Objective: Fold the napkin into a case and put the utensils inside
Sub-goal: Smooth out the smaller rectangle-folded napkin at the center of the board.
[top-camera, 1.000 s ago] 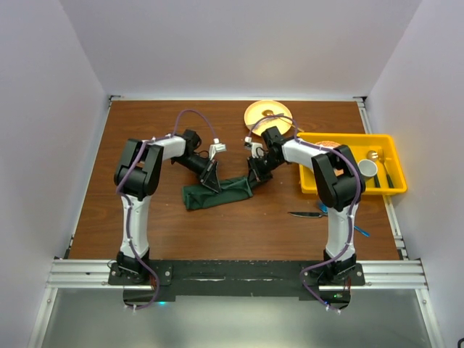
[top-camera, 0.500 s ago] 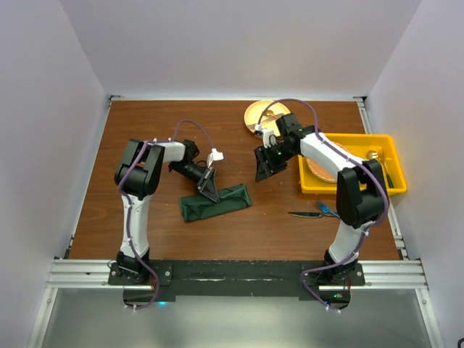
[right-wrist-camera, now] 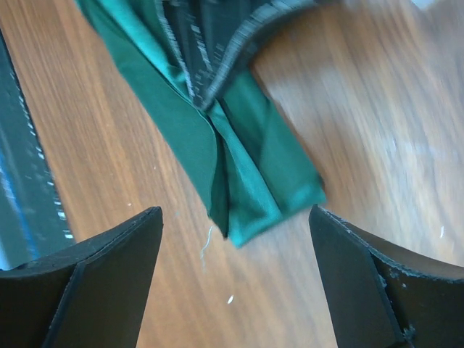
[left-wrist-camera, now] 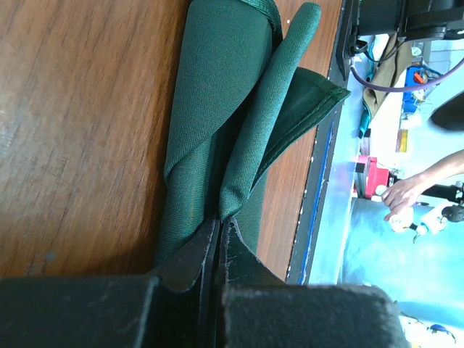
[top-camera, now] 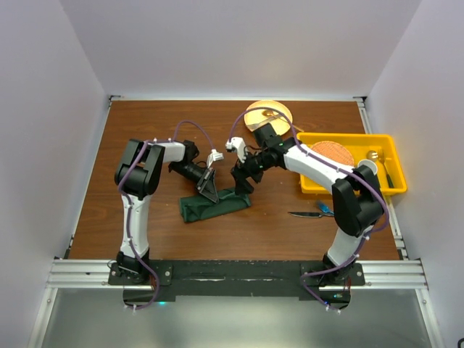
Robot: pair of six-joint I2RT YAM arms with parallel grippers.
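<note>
Brown wooden tabletop [top-camera: 145, 145], boxed in by plain white walls, fills the overhead view. Just below its middle lies the napkin [top-camera: 216, 204], dark green and folded into a narrow band that slants up toward the right. My left gripper [top-camera: 208, 188] is clenched on a raised fold near the band's middle. My left wrist camera shows the fingers [left-wrist-camera: 181, 264] pressed together with green cloth pinched between them. My right gripper [top-camera: 241, 183] hangs at the band's right end with its fingers [right-wrist-camera: 109, 275] spread wide. In my right wrist view that end lies between them, and I cannot tell whether they touch it. The knife [top-camera: 304, 214] and blue fork [top-camera: 323, 209] lie on the wood at lower right, apart from the napkin and just below the yellow bin [top-camera: 348, 136]. A yellow plate [top-camera: 264, 112] sits at upper centre.
</note>
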